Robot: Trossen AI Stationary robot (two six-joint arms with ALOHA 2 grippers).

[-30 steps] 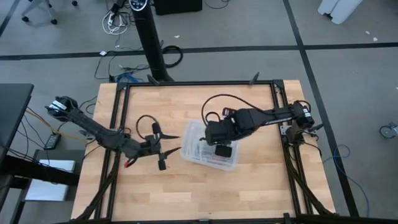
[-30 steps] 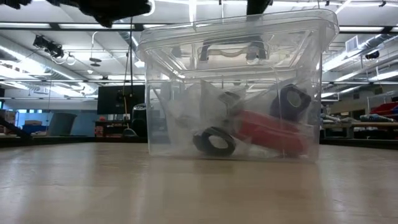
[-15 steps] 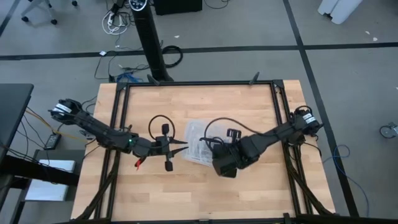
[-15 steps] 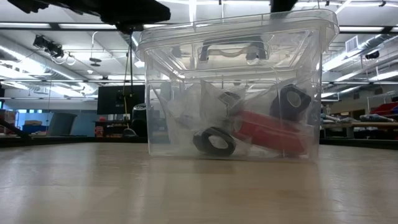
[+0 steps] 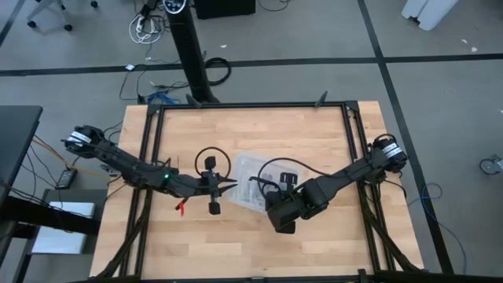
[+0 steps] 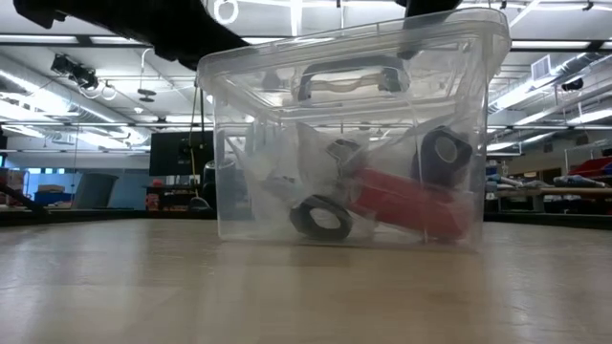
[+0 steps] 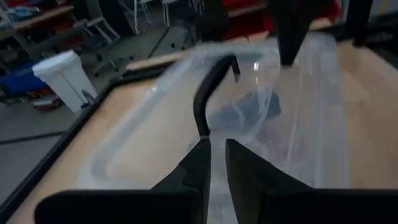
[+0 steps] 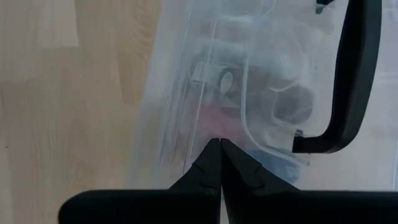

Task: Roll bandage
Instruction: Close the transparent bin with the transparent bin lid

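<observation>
A clear plastic tub with a black handle on its lid stands mid-table. Through its wall show black rolls and a red thing. No brown bandage shows plainly. My left gripper reaches level to the tub's left rim, its fingers nearly together on it. My right gripper hangs over the tub's near side, pointing down, fingers shut at the lid. My left gripper holds nothing yet at the tub lid's clear rim on the tub's left side with its two fingers still a little apart, coming level from the table's left. The tub stands on the table. My right gripper's shut tips meet the lid near its near rim, from above; whether they touch it, I cannot tell.
A black frame runs round the wooden table. Bare wood lies near and far of the tub. A black post stands beyond the far edge. Cables loop above both wrists.
My right gripper has swung from over the tub's middle toward the table's near edge and shut. My left gripper has gone right to the tub's left rim and narrowed onto it. The tub has shifted slightly, and its lid now sits slanted in the low view.
</observation>
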